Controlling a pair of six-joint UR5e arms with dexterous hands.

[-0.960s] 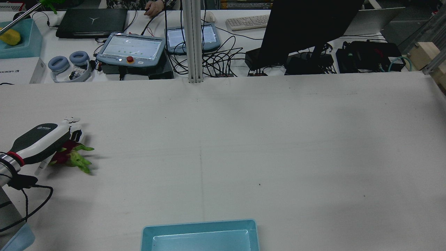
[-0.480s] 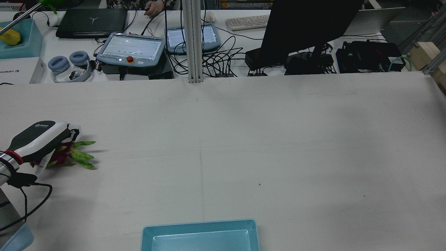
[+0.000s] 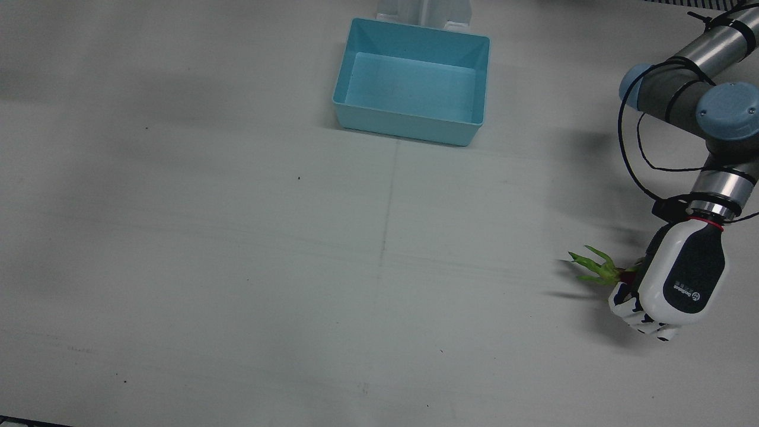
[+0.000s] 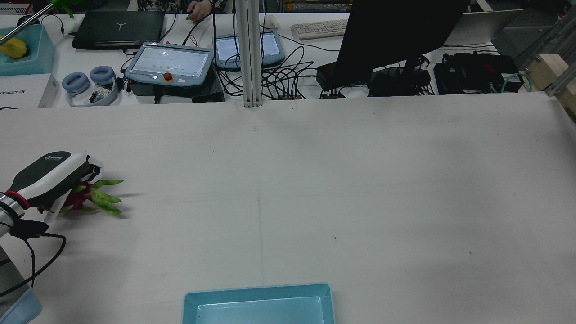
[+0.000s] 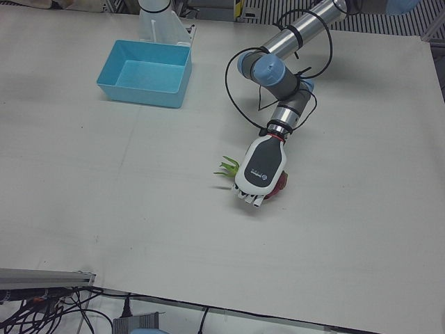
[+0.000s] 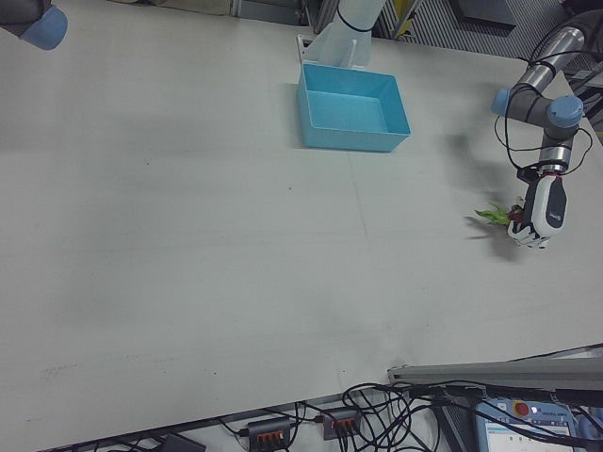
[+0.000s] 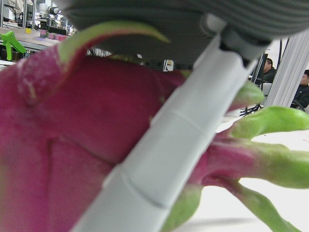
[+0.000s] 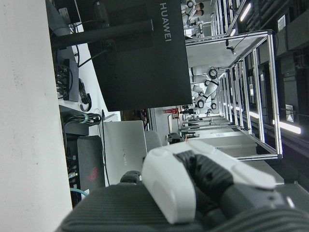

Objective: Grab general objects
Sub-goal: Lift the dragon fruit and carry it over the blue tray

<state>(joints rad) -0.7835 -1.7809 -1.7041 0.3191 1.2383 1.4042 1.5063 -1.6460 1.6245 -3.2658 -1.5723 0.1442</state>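
A dragon fruit (image 4: 92,197), magenta with green leaf tips, is held at the table's left side in the rear view. My left hand (image 4: 47,175) covers it from above, fingers curled round it; only the leaves and a strip of red skin show. The front view has my left hand (image 3: 676,284) at the right, leaves of the dragon fruit (image 3: 598,270) sticking out left. In the left hand view a finger (image 7: 159,159) lies across the dragon fruit (image 7: 87,145). The right hand (image 8: 207,183) shows only in its own view, away from the fruit; it is empty, but whether it is open or closed is unclear.
A light blue bin (image 3: 409,121) stands near the robot's side at mid table, seen too as the bin (image 4: 256,292) in the rear view. Beyond the far edge are teach pendants (image 4: 168,63), a metal post (image 4: 249,54), a black monitor (image 4: 396,36) and cables.
My left hand has moved slightly back and up with the dragon fruit in it. The fruit's leaves have swung from drooping to nearly level.
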